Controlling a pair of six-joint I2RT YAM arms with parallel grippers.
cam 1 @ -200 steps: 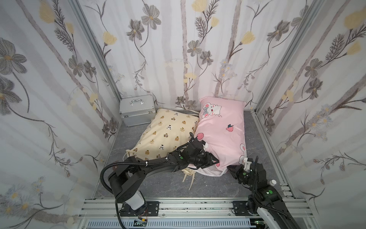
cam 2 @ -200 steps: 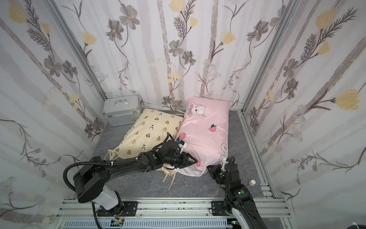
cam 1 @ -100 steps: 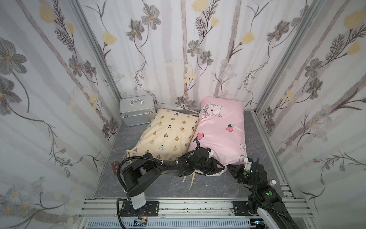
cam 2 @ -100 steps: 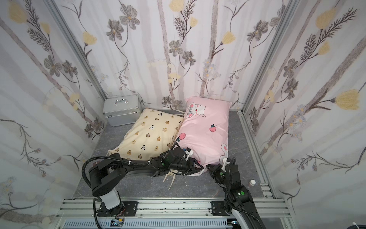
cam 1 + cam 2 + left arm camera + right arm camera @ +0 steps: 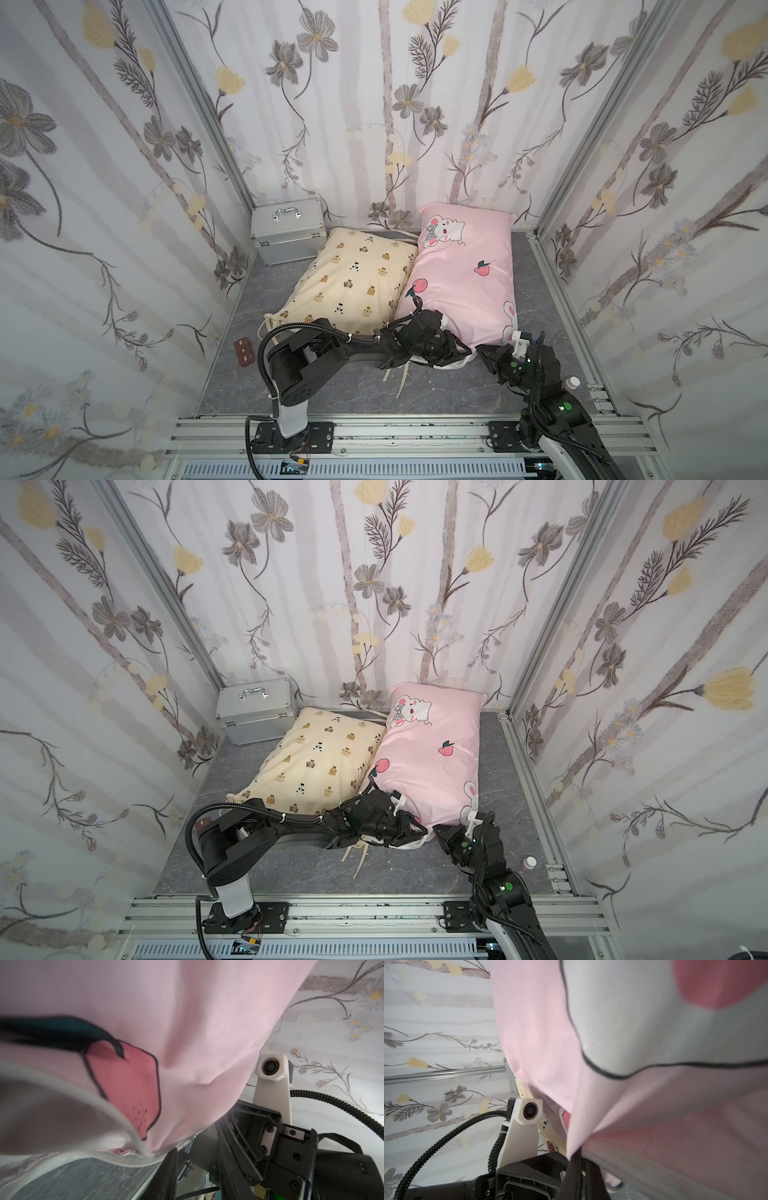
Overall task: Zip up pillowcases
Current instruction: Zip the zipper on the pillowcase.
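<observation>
Two pillowcases lie side by side on the grey floor in both top views: a cream one with bear prints and a pink cartoon one. My left gripper lies low at the pink one's near edge. In the left wrist view its jaws stand apart, the white zipper hem resting at one fingertip and nothing clamped between them. My right gripper is shut on the pink pillowcase's near corner; in the right wrist view the pink cloth is pinched at the fingertips.
A silver metal case stands at the back left corner. Cream ties trail on the floor under my left arm. A small brown object lies near the left wall, a small white bottle by the right rail. Floral walls close three sides.
My left arm has folded back and swung its gripper down off the pink pillowcase to its near edge, closer to the right gripper, with narrower jaws. The right arm has stayed put.
</observation>
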